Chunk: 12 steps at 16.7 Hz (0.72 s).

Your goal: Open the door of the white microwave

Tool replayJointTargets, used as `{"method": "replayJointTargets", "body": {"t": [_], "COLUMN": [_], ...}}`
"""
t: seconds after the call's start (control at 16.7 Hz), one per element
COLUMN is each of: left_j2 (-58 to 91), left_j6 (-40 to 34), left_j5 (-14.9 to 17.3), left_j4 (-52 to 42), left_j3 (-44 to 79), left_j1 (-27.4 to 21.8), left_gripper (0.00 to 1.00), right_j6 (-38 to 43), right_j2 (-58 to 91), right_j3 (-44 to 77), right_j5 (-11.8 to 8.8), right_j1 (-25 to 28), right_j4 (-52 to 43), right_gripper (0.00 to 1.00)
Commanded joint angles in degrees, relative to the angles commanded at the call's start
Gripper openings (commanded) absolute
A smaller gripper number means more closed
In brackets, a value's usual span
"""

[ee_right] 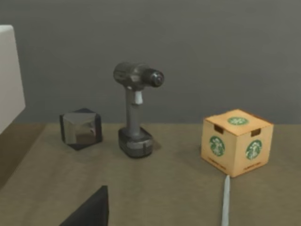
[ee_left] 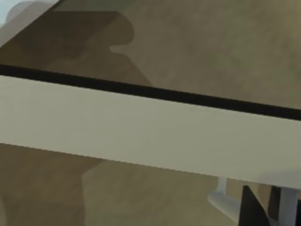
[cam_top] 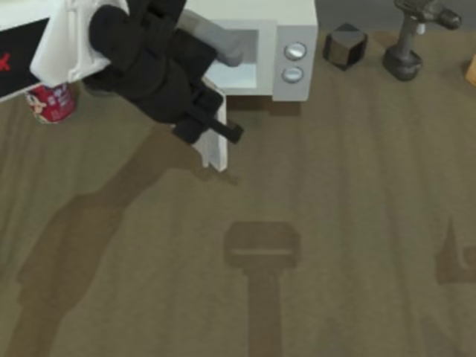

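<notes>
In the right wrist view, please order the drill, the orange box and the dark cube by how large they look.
1. Drill, the tallest.
2. Orange box.
3. Dark cube, smallest.
The box stands nearer the camera, so its lead over the cube is unsure.

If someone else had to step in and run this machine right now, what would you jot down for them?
Left end effector: at the door's outer edge, in front of the white microwave; grip not visible.
Right arm: outside the top view, parked; its wrist camera faces the drill, dark cube and printed box.
Door: swung out toward the table's front, pale interior exposed.
Done: door is open wide.
Left: probably only opening it slightly further if needed, then backing the left arm away without knocking the door.
</notes>
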Motion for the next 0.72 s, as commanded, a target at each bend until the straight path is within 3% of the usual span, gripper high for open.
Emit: {"method": "replayJointTargets", "body": {"t": [0.3, 0.72], "left_j2": [-2.1, -2.2], "left_j6": [6.7, 7.2], "left_j5": [3.4, 3.7], "left_j4": [-0.6, -0.7], "left_j3": [-2.1, -2.3], "left_j1": [2.7, 2.9], "left_gripper": [0.0, 0.0], "right_j6": [0.0, 0.0], "right_j2": [0.0, 0.0], "right_j3": [0.0, 0.0], "right_j5": [0.0, 0.0], "right_j1": [0.0, 0.0], "right_j4": [0.0, 0.0], "right_gripper": [1.0, 1.0]}}
